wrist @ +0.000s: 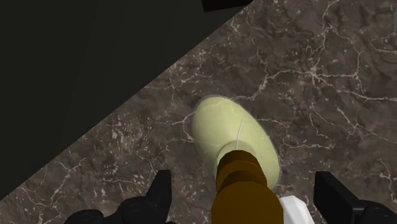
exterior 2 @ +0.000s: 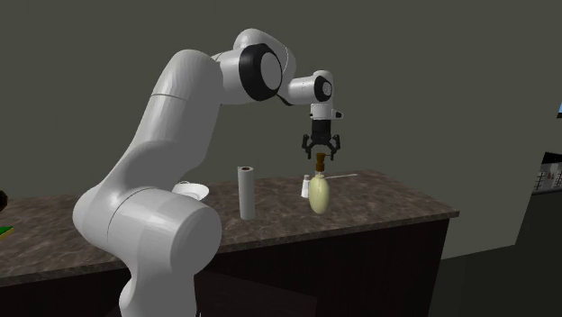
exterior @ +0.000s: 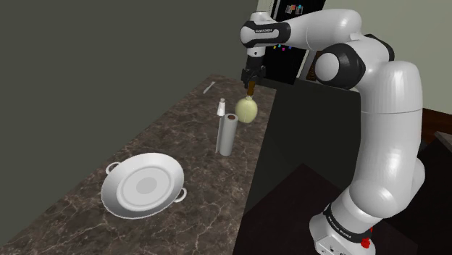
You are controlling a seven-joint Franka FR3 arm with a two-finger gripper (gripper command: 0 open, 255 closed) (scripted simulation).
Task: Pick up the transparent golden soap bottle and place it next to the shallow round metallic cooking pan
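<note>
- Shoulder view: overall light level is low. The wall (exterior: 94, 65) at the upper left of the frame renders as flat dark grey-green.
- The white arm (exterior: 387, 123), at the right of the frame, is the brightest surface, shading softly to grey on its undersides.
- The pan (exterior: 143, 185), at the lower left, reads bright against the dark marble counter (exterior: 170, 138).
- Second exterior view: dim, with the arm's upper shells lighter than its lower shells.
- Wrist view: the counter is evenly lit, and the soap bottle (wrist: 222, 127) carries one thin pale highlight line.

Dark marble counter (exterior 2: 396, 203): 1 pale yellow soap bottle (exterior 2: 319, 196), brown cap, upright; 1 grey cylinder (exterior 2: 244, 192); 1 white pan (exterior 2: 192, 190), partly hidden. Black gripper (exterior 2: 321, 155) just above the cap, fingers apart.
</note>
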